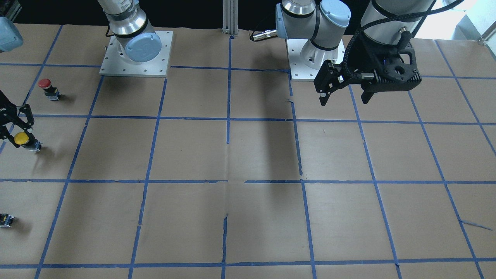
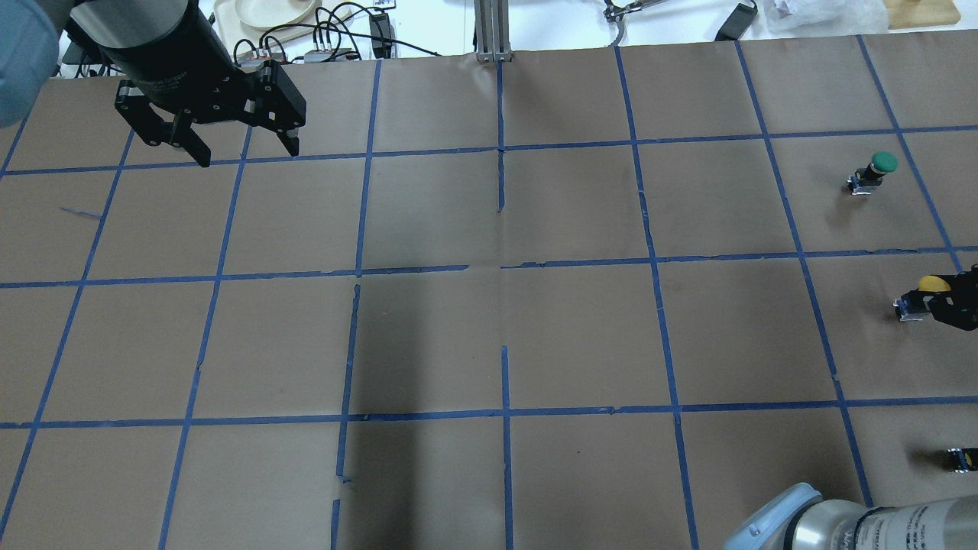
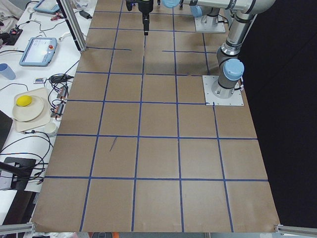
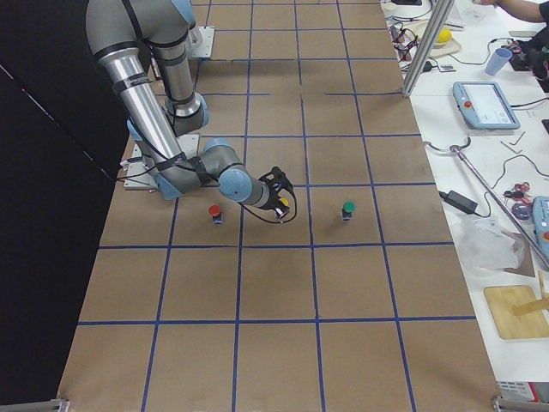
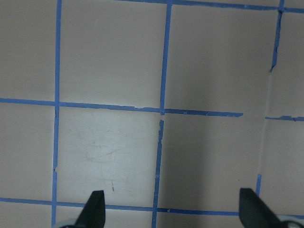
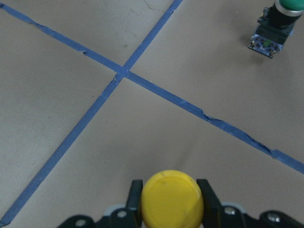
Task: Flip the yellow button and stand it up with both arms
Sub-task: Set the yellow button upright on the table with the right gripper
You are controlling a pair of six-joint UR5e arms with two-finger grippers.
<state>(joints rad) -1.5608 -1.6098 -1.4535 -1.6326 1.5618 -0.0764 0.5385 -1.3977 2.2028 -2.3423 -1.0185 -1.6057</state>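
Note:
The yellow button has a domed yellow cap on a black and grey body and sits low over the table on my right side. It also shows in the overhead view, the exterior right view and the right wrist view. My right gripper is shut on it, and its fingers press both sides just below the cap. My left gripper is open and empty. It hangs above the left part of the table, and its fingertips are spread wide.
A red-capped button stands one square from the yellow one, toward the robot. A green-capped button stands one square beyond the yellow one. The brown paper table carries a blue tape grid.

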